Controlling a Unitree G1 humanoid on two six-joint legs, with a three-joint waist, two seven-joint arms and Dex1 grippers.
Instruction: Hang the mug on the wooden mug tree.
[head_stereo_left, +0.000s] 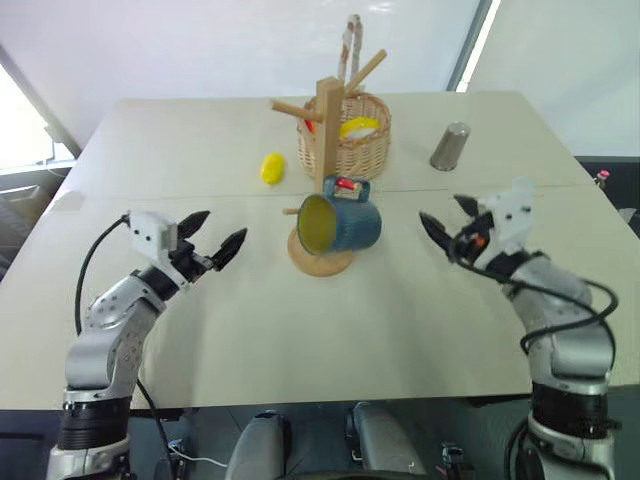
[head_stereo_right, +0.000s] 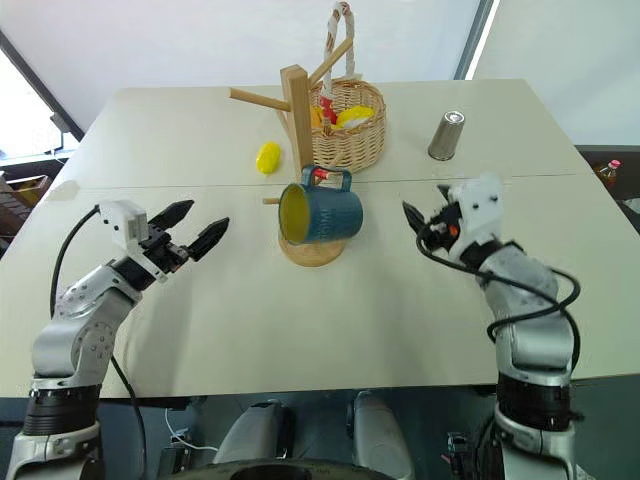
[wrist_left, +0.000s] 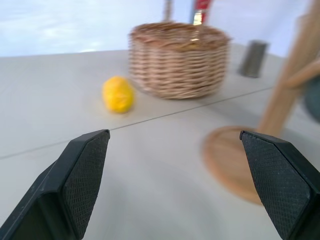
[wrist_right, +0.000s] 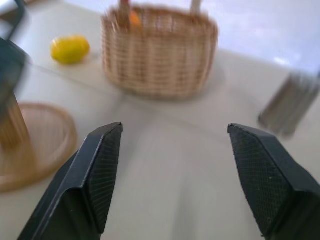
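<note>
1. Mug (head_stereo_right: 322, 212) hangs by its handle on the wooden mug tree (head_stereo_right: 298, 110), between both grippers, touching neither.
2. Left gripper (head_stereo_right: 192, 232) stands empty, fingers apart.
3. Right gripper (head_stereo_right: 428, 222) likewise, fingers apart.
</note>
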